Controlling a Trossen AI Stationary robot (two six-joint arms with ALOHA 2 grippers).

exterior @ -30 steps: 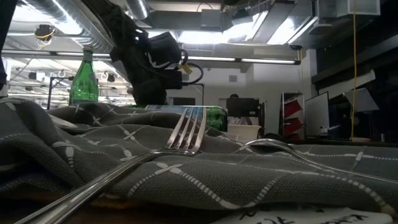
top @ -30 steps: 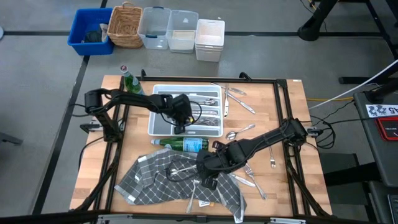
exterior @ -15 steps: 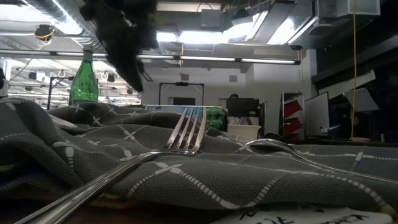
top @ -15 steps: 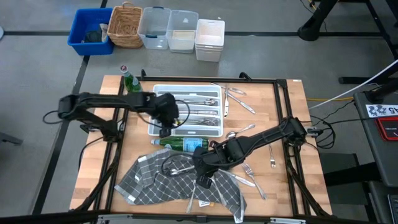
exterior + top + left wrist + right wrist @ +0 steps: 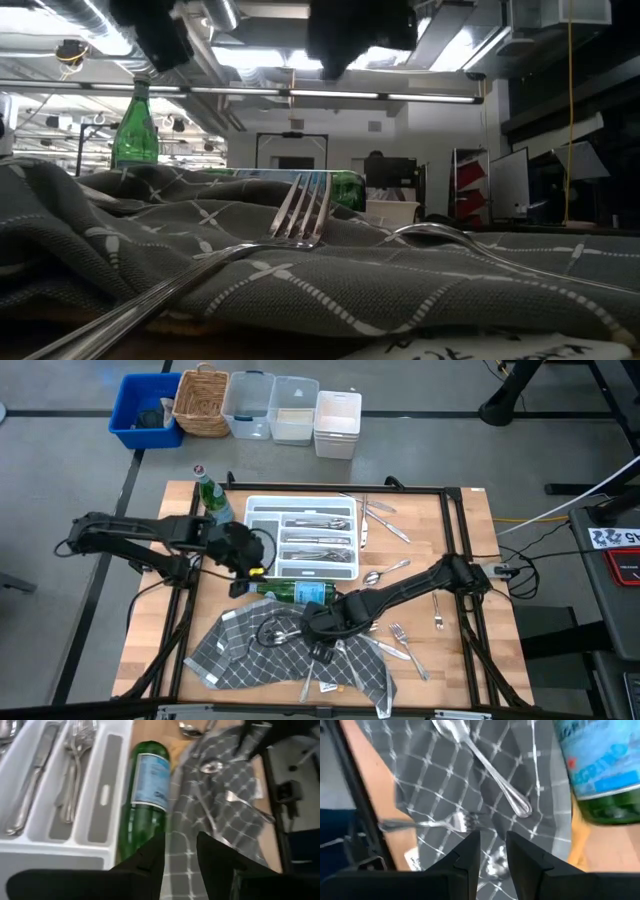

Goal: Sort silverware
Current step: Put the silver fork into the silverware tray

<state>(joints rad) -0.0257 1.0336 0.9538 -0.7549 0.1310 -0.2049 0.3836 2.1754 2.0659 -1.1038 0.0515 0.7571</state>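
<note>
Silverware lies in three places: sorted in the white tray [image 5: 300, 538], loose on the wood at the right [image 5: 400, 635], and on the grey checked cloth [image 5: 260, 650], where a fork [image 5: 455, 822] and a spoon [image 5: 485, 765] rest flat. My right gripper [image 5: 492, 845] hovers open above that fork, fingers pointing down, nothing between them. It shows over the cloth's right part [image 5: 322, 652] in the high view. My left gripper [image 5: 180, 852] is open and empty, raised off the tray's near left corner [image 5: 238, 586], above the lying green bottle [image 5: 147, 795].
One green bottle lies on its side [image 5: 300, 593] between tray and cloth. Another stands upright [image 5: 208, 495] at the tray's far left. Bins and a basket [image 5: 205, 402] sit on the floor beyond the table. A black frame [image 5: 455, 560] rims the tabletop.
My left gripper has come up out of the tray and drawn back toward the table's left edge, now empty above the lying bottle's end. My right gripper has sunk toward the cloth and shifted a little to the left over the fork.
</note>
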